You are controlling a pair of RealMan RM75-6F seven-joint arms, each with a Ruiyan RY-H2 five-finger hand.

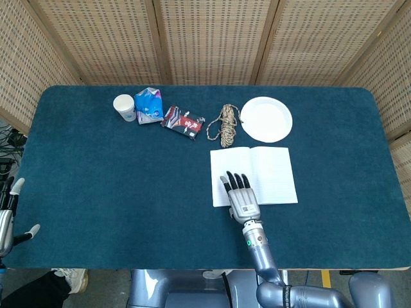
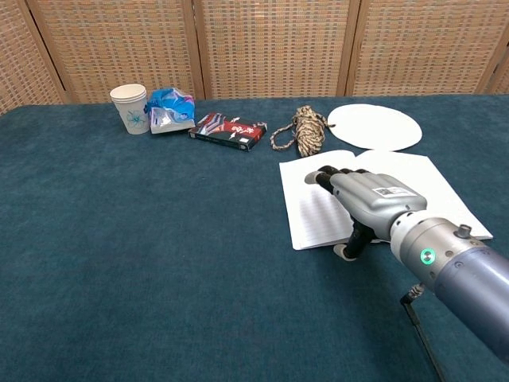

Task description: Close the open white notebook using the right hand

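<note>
The white notebook (image 1: 273, 174) (image 2: 413, 179) lies open and flat on the blue table, right of centre. My right hand (image 1: 239, 196) (image 2: 362, 203) hovers palm down over the near edge of the notebook's left page, fingers stretched out and holding nothing. Its thumb hangs down at the page's near edge in the chest view. My left hand (image 1: 8, 215) shows only at the far left edge of the head view, off the table, with fingers apart and nothing in it.
Along the far side stand a paper cup (image 1: 125, 107), a blue packet (image 1: 149, 104), a dark red box (image 1: 183, 122), a coiled rope (image 1: 223, 124) and a white plate (image 1: 266, 119). The table's near edge lies just behind my right wrist.
</note>
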